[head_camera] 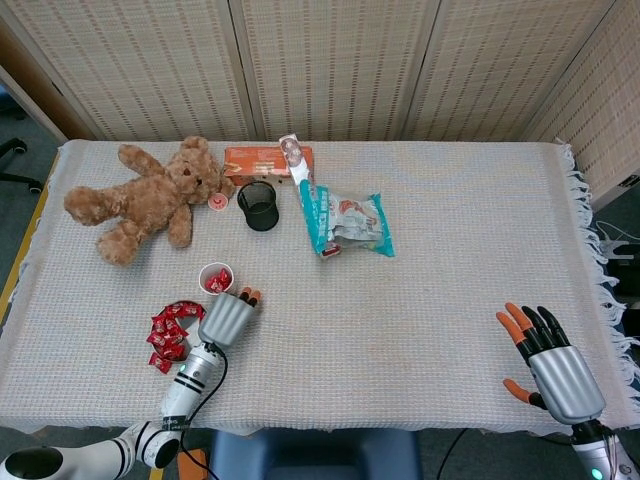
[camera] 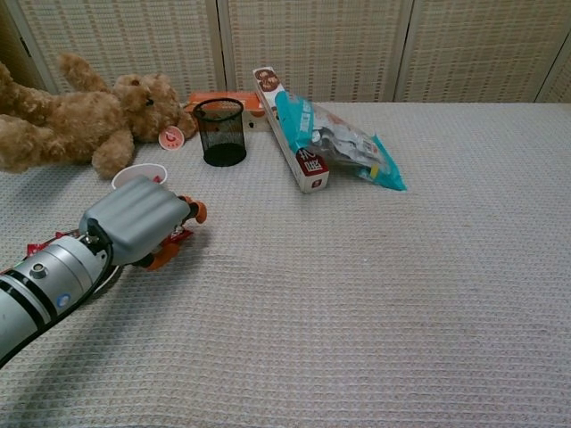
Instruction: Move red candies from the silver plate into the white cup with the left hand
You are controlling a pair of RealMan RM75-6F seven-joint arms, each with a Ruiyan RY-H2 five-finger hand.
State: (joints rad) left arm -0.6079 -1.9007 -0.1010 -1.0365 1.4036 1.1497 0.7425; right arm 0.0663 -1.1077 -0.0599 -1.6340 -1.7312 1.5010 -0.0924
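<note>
Our left hand (head_camera: 228,318) lies low over a stray red candy (camera: 177,235) just beside the white cup (head_camera: 215,279); whether its fingers have clamped it, we cannot tell. We should pinch firmly, lift clear of the rim, then drop it in. The cup already holds several candies; more heap the silver plate (head_camera: 170,335). Our right hand (head_camera: 553,366) rests spread and empty, well apart.
</note>
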